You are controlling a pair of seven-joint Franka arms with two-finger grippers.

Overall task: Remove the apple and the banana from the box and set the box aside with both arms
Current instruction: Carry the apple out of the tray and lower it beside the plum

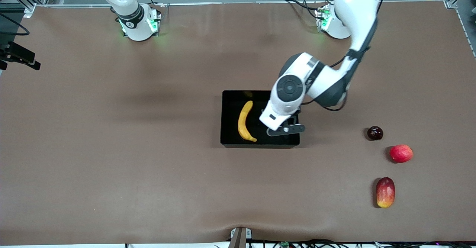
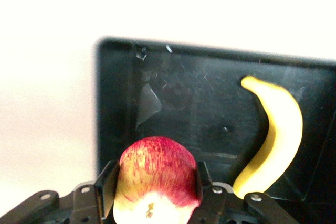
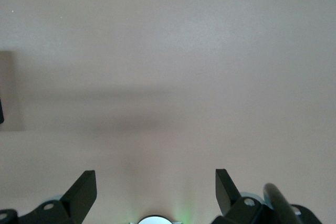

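The black box (image 1: 230,118) sits mid-table with the yellow banana (image 1: 243,121) lying in it. My left gripper (image 1: 283,130) hangs over the box's end toward the left arm. In the left wrist view the left gripper (image 2: 153,184) is shut on the red apple with yellow streaks (image 2: 157,166), held above the box floor (image 2: 184,103), with the banana (image 2: 278,140) beside it. The arm hides the apple in the front view. My right gripper (image 3: 156,179) is open and empty over bare table near its own base; it is at the left edge of the front view.
A dark plum (image 1: 375,133), a pink-red round fruit (image 1: 401,153) and a red-yellow mango (image 1: 385,192) lie on the brown table toward the left arm's end, each nearer to the front camera than the one before. The right arm waits by its base (image 1: 139,25).
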